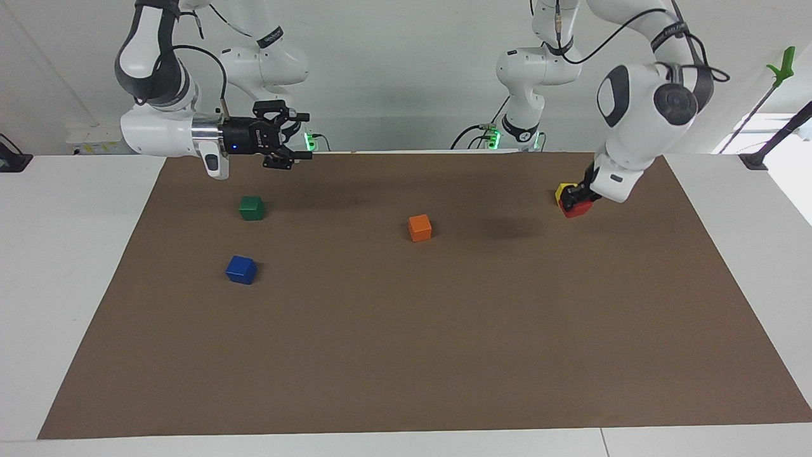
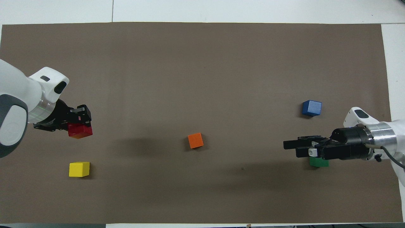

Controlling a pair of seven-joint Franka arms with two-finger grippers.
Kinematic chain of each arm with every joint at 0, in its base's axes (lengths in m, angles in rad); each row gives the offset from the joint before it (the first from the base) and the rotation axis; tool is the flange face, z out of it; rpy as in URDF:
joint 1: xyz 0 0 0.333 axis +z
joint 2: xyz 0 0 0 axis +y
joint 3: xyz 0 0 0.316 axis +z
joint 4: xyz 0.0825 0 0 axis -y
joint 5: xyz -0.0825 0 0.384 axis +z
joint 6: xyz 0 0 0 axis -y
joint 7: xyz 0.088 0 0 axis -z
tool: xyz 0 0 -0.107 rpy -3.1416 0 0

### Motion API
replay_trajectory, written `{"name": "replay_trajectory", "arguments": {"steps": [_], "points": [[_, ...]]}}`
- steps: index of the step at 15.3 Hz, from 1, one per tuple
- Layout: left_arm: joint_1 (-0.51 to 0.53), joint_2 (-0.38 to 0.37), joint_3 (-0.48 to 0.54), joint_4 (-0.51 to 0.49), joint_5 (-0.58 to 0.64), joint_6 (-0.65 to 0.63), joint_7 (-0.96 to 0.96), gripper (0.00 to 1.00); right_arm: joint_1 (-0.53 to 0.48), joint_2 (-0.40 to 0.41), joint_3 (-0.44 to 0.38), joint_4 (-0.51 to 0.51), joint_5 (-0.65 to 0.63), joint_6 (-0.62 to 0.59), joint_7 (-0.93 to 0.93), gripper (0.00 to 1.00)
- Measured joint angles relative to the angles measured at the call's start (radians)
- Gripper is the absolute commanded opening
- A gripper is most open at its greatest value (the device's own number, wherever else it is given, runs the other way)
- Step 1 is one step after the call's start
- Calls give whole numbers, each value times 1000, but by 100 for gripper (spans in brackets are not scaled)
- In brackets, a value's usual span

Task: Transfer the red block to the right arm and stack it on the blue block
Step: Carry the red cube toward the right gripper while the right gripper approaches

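Observation:
The red block (image 1: 577, 208) is in my left gripper (image 1: 578, 198), shut on it and holding it a little above the brown mat at the left arm's end; it also shows in the overhead view (image 2: 80, 131) under the left gripper (image 2: 79, 122). The blue block (image 1: 242, 269) sits on the mat at the right arm's end, also seen in the overhead view (image 2: 312, 108). My right gripper (image 1: 293, 136) hangs open and empty in the air, pointing sideways along the table, over the green block's spot (image 2: 292, 147).
A yellow block (image 1: 562, 190) (image 2: 79, 169) lies on the mat close to the red one, nearer to the robots. An orange block (image 1: 420, 228) (image 2: 195, 140) sits mid-mat. A green block (image 1: 252, 207) (image 2: 319, 162) lies nearer to the robots than the blue one.

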Motion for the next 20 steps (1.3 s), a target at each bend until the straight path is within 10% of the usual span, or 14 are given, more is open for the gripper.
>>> {"name": "replay_trajectory", "arguments": {"steps": [7,15,20], "points": [[-35,-117,-123,289,-313,-248,-593,0,102,45,1,-144,305,-143,-162,100],[-121,-228,-232,47,-509,152,-1114,0,405,110,5,-260,688,-230,-426,100],[-170,-288,-252,-24,-509,178,-1225,0,470,239,4,-260,772,-340,-582,100]]}}
